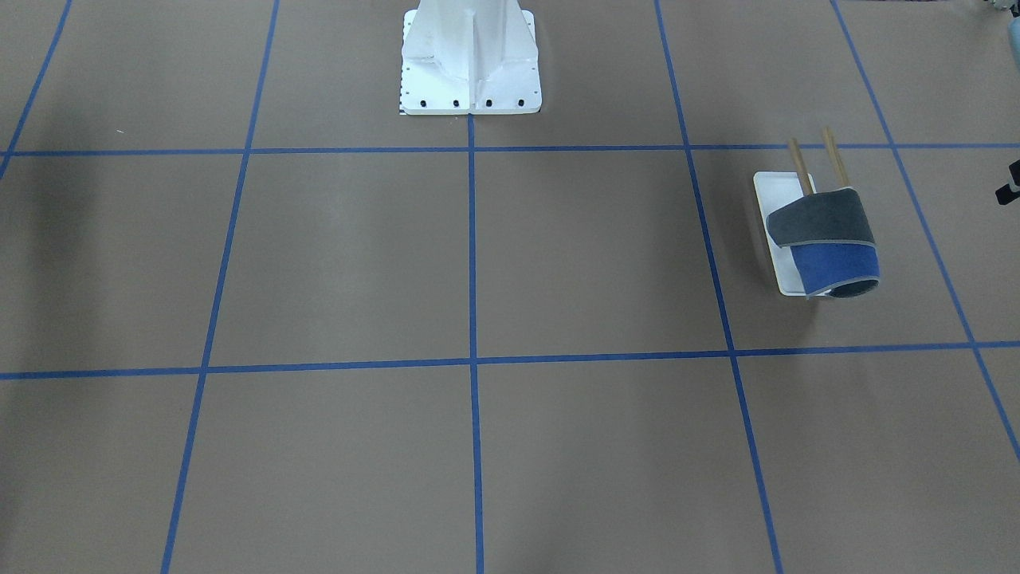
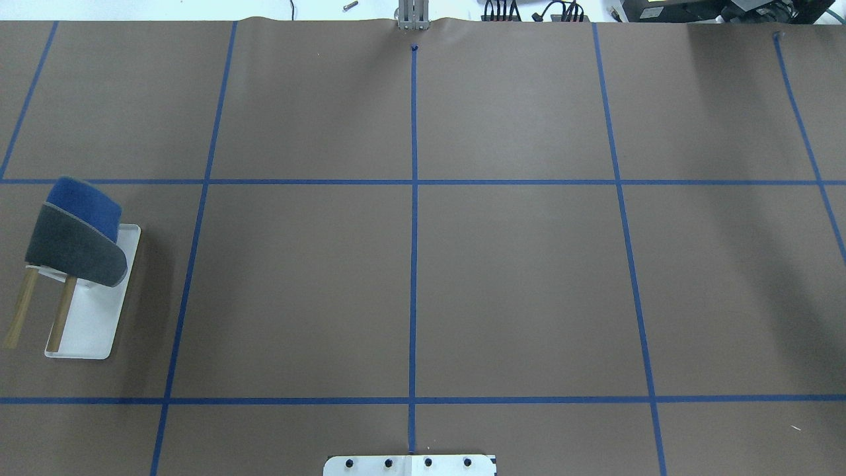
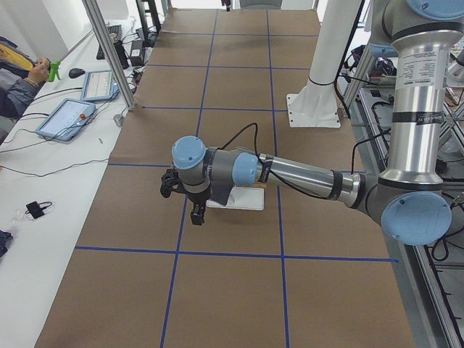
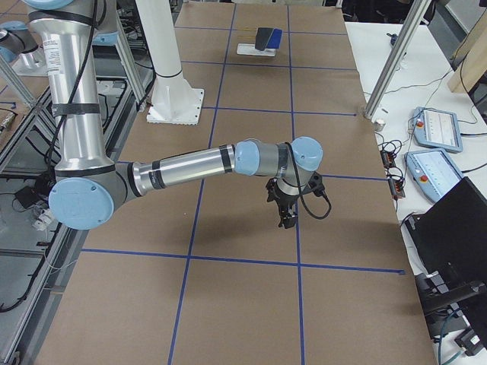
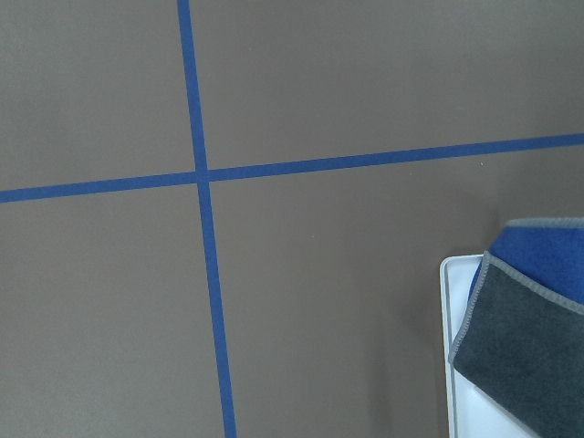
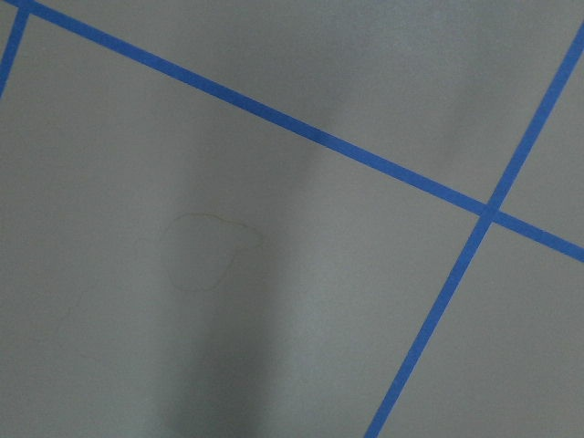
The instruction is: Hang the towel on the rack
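Whether each gripper's fingers stand apart or together cannot be told

Towel (image 1: 825,227): draped over both rods (image 2: 61,314) of the rack (image 2: 92,330); dark grey side uppermost, bright blue flap hanging off the end away from the robot, light grey edging along the hems; lowest fold curls under and shows grey again; whether it touches the base cannot be told

Rack: flat white base (image 1: 777,191) on the table (image 1: 598,255), near the table's end on the robot's left, in the middle row of the grid; two thin wooden rods, parallel, their bare ends sticking out of the towel toward the robot

Left gripper (image 3: 197,212): pointing down over the table, just beside the rack on the side toward the robot's left; forearm stretched over the rack, hiding most of it in the left side view; its wrist camera catches a corner of the base and the towel's edge at lower right

Right gripper (image 4: 288,217): pointing down over the table near a tape (image 4: 297,228) line, well apart from the rack at the far end; its wrist camera shows brown paper, crossing tape and a faint ring mark

Table: brown paper cover, blue tape in a grid

Pedestal (image 1: 470,64): large, white, bolted at the robot's edge, on the centre line

Pendants (image 3: 72,116): two, on the white bench beside the table; operator (image 3: 18,83) seated near them, only partly in view
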`<state>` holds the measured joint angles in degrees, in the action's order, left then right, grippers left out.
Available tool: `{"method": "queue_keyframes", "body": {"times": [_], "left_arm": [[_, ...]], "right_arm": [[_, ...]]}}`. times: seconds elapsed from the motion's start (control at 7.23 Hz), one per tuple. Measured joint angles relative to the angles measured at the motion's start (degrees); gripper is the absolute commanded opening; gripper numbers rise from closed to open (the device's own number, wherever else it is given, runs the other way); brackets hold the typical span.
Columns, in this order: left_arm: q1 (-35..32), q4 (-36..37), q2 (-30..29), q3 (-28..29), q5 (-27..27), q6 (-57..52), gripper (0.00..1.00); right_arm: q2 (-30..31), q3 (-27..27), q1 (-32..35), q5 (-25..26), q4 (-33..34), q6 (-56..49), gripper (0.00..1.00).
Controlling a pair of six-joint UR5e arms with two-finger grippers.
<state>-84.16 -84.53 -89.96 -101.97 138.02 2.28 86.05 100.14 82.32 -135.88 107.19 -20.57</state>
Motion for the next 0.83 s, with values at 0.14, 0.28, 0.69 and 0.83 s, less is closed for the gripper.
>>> {"method": "queue_keyframes", "body": {"times": [0.14,0.28,0.69,0.83], "left_arm": [[0.1,0.0,-0.2,0.1,0.0,0.0,0.98],[0.1,0.0,-0.3,0.1,0.0,0.0,0.98],[0.1,-0.1,-0.3,0.2,0.0,-0.1,0.98],[0.1,-0.1,-0.2,0.3,0.0,-0.1,0.98]], "right_arm": [[1.1,0.4,0.0,-1.4,0.0,0.0,1.0],[2.0,1.2,0.0,-2.2,-0.1,1.6,1.0],[3.7,5.0,0.0,-0.2,-0.2,13.6,1.0],[4.1,5.4,0.0,0.3,-0.2,14.6,1.0]]}}
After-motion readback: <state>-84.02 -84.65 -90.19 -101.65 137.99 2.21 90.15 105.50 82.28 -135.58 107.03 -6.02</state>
